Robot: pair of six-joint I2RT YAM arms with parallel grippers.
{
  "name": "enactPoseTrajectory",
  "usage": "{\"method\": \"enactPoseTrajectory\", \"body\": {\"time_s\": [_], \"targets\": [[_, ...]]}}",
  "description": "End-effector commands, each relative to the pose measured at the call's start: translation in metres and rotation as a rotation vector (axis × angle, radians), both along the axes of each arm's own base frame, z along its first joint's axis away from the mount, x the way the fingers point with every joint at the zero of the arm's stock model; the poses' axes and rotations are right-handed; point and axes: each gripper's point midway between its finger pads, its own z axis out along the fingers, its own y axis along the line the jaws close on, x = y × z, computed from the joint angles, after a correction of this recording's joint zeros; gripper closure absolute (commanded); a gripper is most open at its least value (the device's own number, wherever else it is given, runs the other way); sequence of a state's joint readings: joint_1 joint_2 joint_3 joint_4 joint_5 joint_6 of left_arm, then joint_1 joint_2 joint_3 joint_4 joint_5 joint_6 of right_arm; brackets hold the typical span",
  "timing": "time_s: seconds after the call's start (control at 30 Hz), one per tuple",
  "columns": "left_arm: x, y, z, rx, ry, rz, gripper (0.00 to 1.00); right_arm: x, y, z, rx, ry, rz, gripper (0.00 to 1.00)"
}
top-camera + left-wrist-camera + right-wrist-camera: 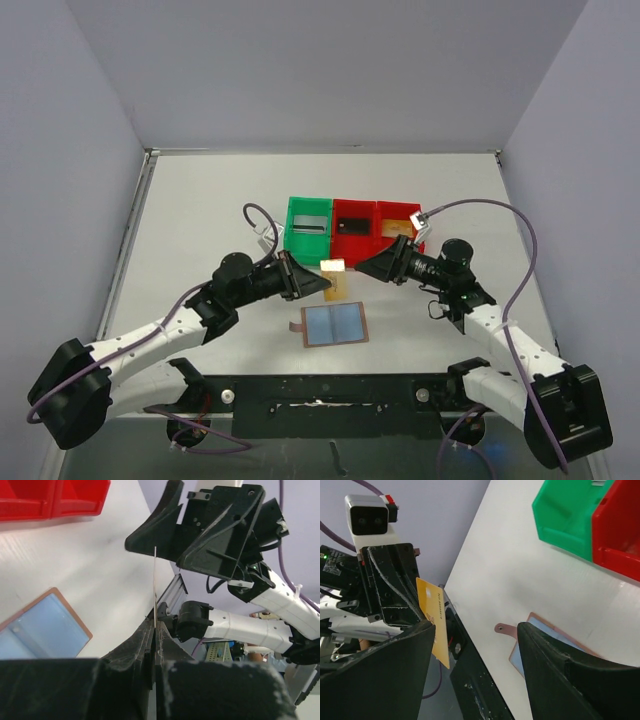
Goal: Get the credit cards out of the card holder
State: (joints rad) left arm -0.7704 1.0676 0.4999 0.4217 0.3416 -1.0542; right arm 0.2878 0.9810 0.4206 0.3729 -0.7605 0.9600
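Tightly shut left fingers (132, 652) pinching gold card (433, 617), right fingers (555, 665) spread open just beside it.

Left wrist view: gold card (155, 580) is edge-on, faces not visible; its lower end is hidden inside left gripper (156, 625). Card holder (42, 627) is cut off at the frame's left edge and by the gripper body.
Right wrist view: card holder partly behind a right gripper (475, 627) finger; card print unreadable.
Top view: contents of the bins (352, 243) are a silver, a black and a gold card.
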Motion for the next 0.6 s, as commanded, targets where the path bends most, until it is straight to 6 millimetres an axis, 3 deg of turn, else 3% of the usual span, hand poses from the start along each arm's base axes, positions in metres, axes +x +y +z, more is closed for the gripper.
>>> {"method": "enactPoseTrajectory", "body": {"time_s": [0.0, 0.23, 0.57], "targets": [[-0.005, -0.004, 0.046, -0.163, -0.107, -0.045, 1.00, -0.009, 0.021, 0.040, 0.070, -0.115, 0.128, 0.35], [-0.006, -0.004, 0.045, -0.195, -0.089, -0.052, 1.00, -0.023, 0.042, 0.052, 0.110, -0.146, 0.240, 0.45], [-0.009, -0.001, 0.043, -0.202, -0.077, -0.050, 1.00, -0.036, 0.046, 0.065, 0.160, -0.160, 0.334, 0.65]]}}
